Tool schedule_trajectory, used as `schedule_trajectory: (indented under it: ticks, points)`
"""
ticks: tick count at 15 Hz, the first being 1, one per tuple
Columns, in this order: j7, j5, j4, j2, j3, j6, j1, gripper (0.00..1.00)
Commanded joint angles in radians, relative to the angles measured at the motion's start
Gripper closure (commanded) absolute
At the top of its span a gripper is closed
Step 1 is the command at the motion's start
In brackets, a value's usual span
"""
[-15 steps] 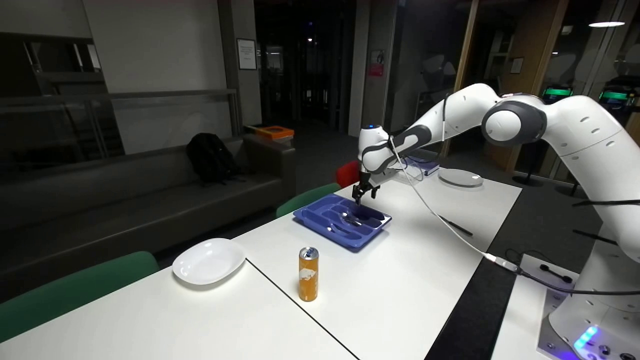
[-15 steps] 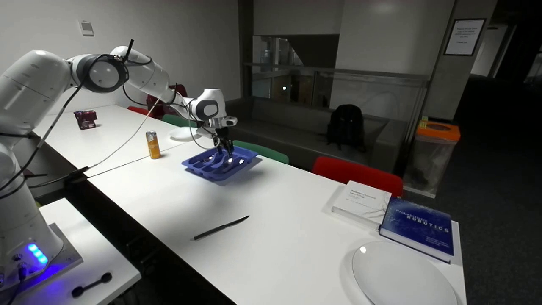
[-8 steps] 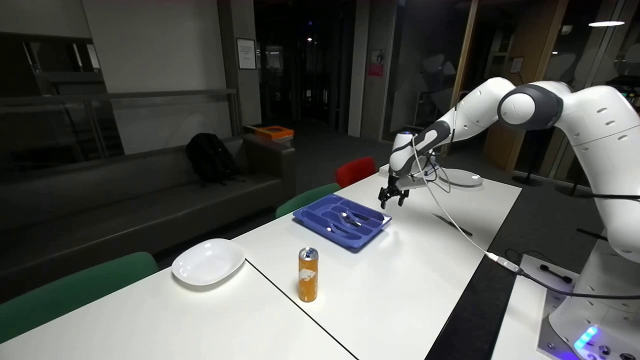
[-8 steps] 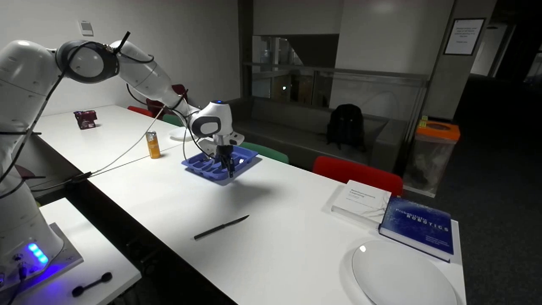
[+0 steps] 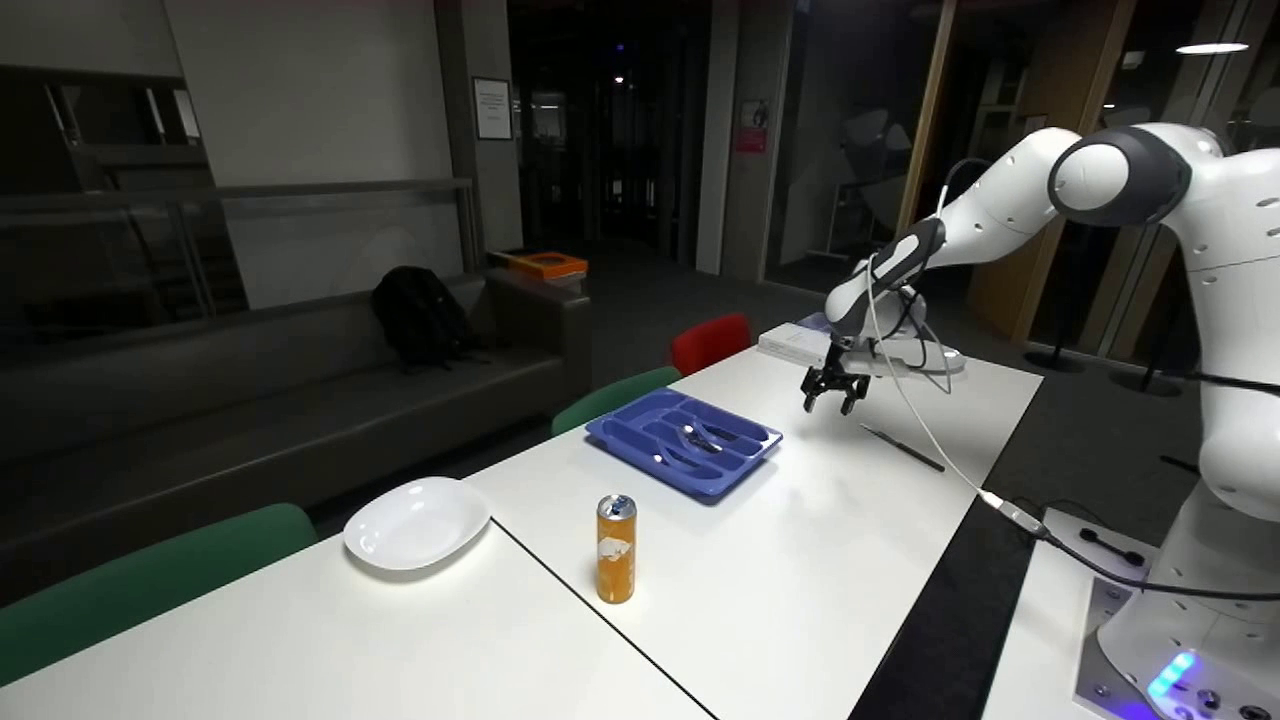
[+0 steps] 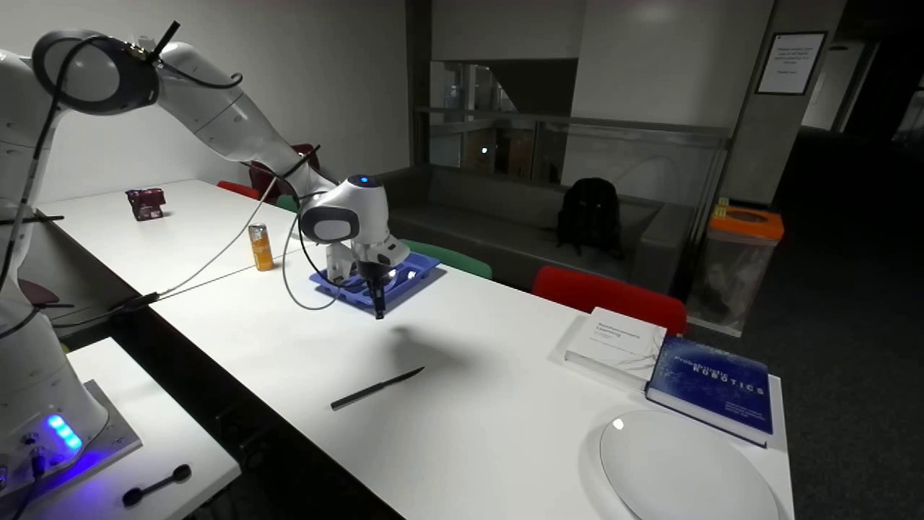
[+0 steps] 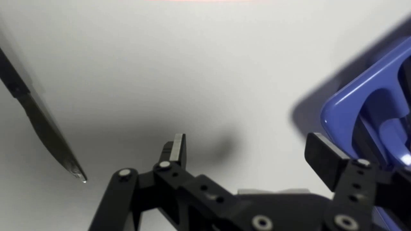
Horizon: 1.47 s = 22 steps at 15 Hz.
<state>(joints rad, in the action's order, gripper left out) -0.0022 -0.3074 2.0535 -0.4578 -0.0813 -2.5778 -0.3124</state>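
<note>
White flat-topped table (image 6: 491, 404), crossed by a dark straight seam (image 5: 545, 565). Directly on it: blue rectangular plastic cutlery tray (image 5: 632, 440); black-handled metal-bladed knife (image 6: 377, 388), lying flat; upright orange cylindrical metal can (image 5: 616, 555); white glossy rounded-square dish (image 5: 418, 522); white circular plate (image 6: 686, 462); white rectangular book (image 6: 617, 343), blue rectangular book (image 6: 711, 388) beside it; dark-red boxy packet (image 6: 146, 204).

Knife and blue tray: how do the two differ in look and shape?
The knife is long and slim; the blue tray is broad and divided into compartments. The knife looks mostly dark; the tray is a brighter blue. Both rest on the white table.
</note>
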Motion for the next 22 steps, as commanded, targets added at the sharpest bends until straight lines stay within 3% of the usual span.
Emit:
schedule_trajectory:
  ticks: [1, 4, 5, 12, 16, 22]
  points:
    - [0.026, 0.017, 0.097, 0.085, -0.036, -0.015, 0.024, 0.00]
    - [0.111, 0.089, 0.096, 0.084, -0.085, 0.004, 0.070, 0.00]
    - [0.059, 0.047, 0.051, 0.037, -0.056, 0.003, 0.038, 0.00]
    - [0.067, 0.051, 0.049, 0.025, -0.058, 0.003, 0.042, 0.00]
    - [0.136, 0.114, 0.056, 0.036, -0.105, -0.010, 0.074, 0.00]
    - [0.127, 0.102, 0.068, 0.076, -0.154, 0.002, 0.033, 0.00]
